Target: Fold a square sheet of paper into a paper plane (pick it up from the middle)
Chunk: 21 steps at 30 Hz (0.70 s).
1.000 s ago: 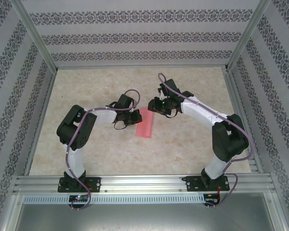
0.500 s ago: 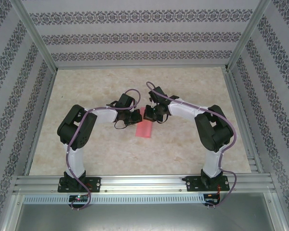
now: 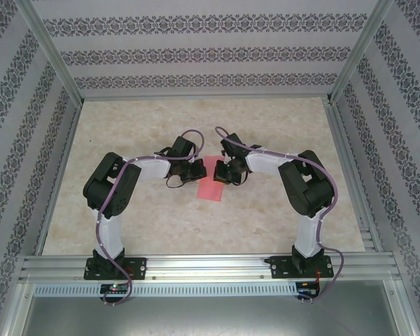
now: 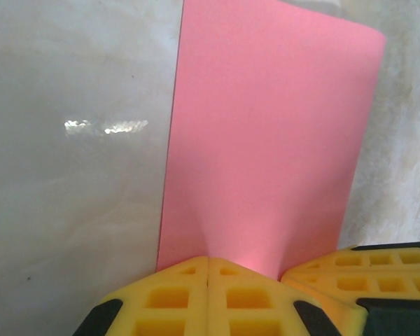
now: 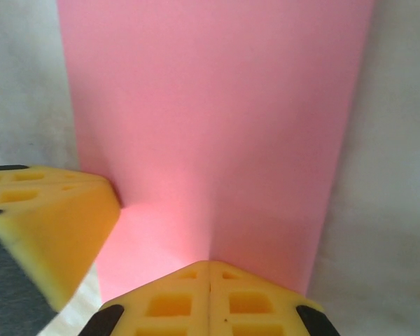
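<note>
Pinching with both jaws fully closed, I have the left gripper (image 4: 208,262) and the right gripper (image 5: 210,264) just beside it nipping a pucker of the square sheet of paper (image 4: 266,140), lying ahead of them on the worktop (image 4: 77,175), likely readying a lift.

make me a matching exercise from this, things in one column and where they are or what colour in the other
1 left gripper
2 right gripper
3 paper
4 table

a pink
b pale, marbled
c closed at the paper's right side, overhead view
d closed at the paper's left side, overhead view

Pairs: 1-d, 2-c, 3-a, 4-b
</note>
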Tool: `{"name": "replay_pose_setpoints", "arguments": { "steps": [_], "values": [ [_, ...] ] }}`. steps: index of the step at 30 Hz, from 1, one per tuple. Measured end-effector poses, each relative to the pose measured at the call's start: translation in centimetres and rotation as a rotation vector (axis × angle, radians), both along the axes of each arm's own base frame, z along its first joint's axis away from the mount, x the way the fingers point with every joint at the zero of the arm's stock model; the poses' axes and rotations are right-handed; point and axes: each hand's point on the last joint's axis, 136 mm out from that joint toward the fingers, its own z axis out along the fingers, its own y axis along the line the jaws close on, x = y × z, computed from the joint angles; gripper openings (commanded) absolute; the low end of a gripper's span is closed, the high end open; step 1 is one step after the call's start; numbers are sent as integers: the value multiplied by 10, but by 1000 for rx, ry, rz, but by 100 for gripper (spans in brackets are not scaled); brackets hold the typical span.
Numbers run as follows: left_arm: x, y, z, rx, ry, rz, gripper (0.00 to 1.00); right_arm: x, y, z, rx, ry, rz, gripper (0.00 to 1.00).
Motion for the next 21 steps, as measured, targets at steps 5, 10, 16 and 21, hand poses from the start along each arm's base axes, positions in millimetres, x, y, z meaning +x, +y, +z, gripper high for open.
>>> {"name": "replay_pose_setpoints", "arguments": {
  "steps": [5,10,16,21],
  "values": [
    [-1,0,-2,-1,-11,-9,3,1,-2,0,38,-16,6,6],
    [-2,1,-5,-3,-20,-15,2,0,-4,0,62,-40,21,7],
    [-4,2,-8,-5,-28,-19,2,-6,-25,0,79,-69,8,6],
    [-3,1,-8,-9,-33,-22,2,-7,-44,7,77,-80,-18,6]
  ]
}}
